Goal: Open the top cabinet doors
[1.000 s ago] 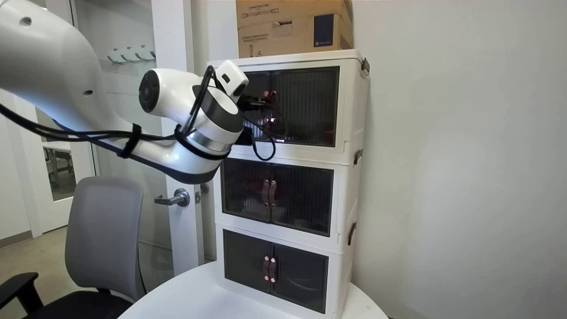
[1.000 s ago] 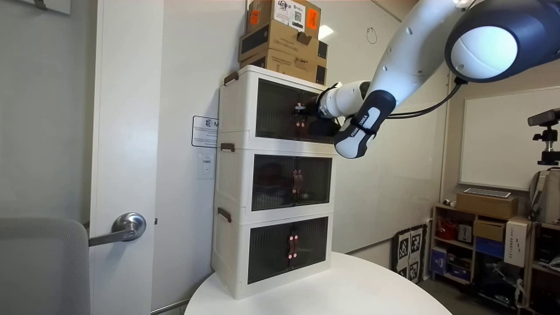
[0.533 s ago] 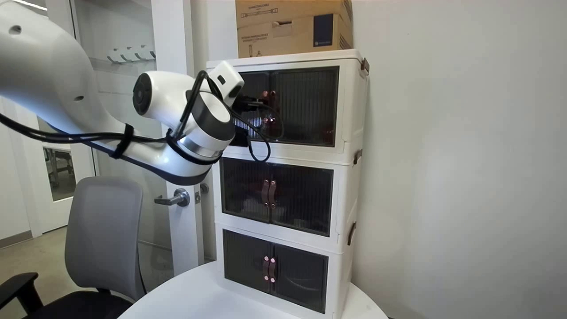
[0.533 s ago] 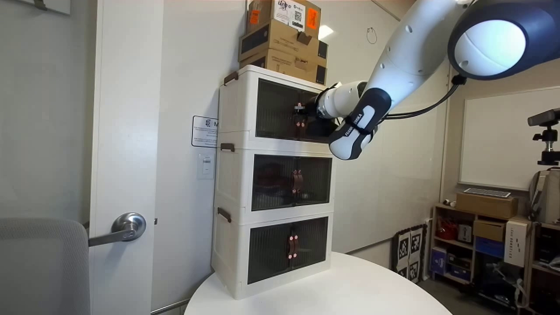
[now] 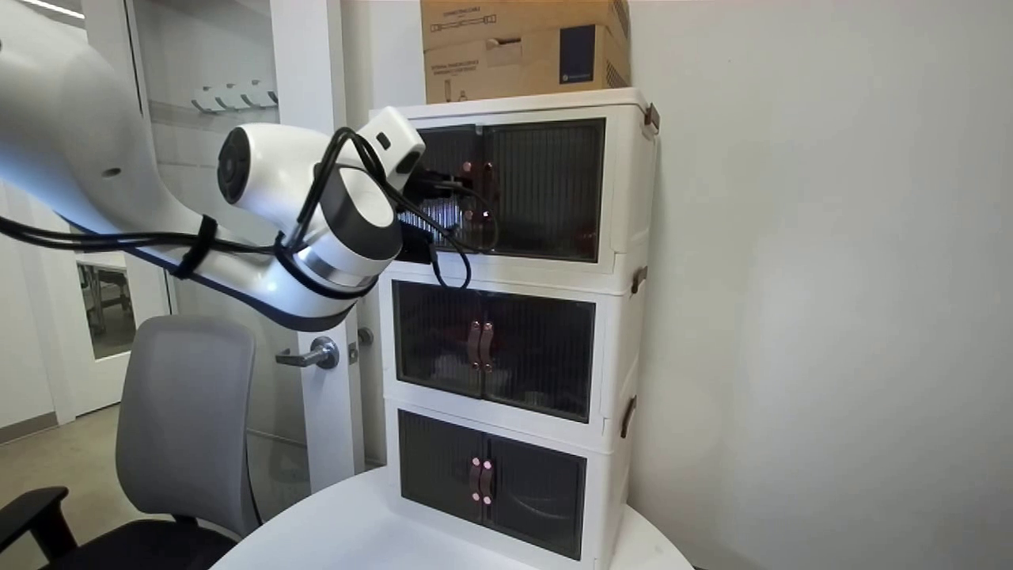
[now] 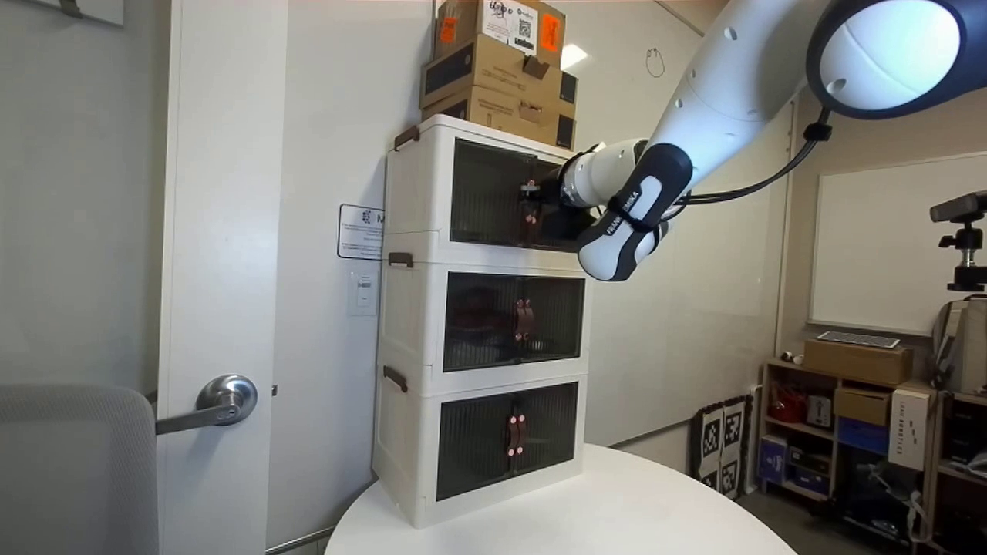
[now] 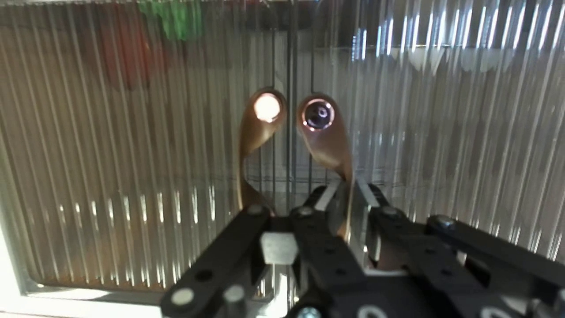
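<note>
Together, the top cabinet doors (image 5: 532, 190) face the arm (image 5: 138, 190), long axis horizontal.

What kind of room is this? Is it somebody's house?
Probably an office or a robotics lab, not a house. You can see an office chair, a whiteboard, and a panel printed with black-and-white square markers.

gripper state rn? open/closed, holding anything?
Gripper: closed, holding a top-tier door handle, the right-hand one as the wrist view shows it; its strap runs between the jaws.
</note>
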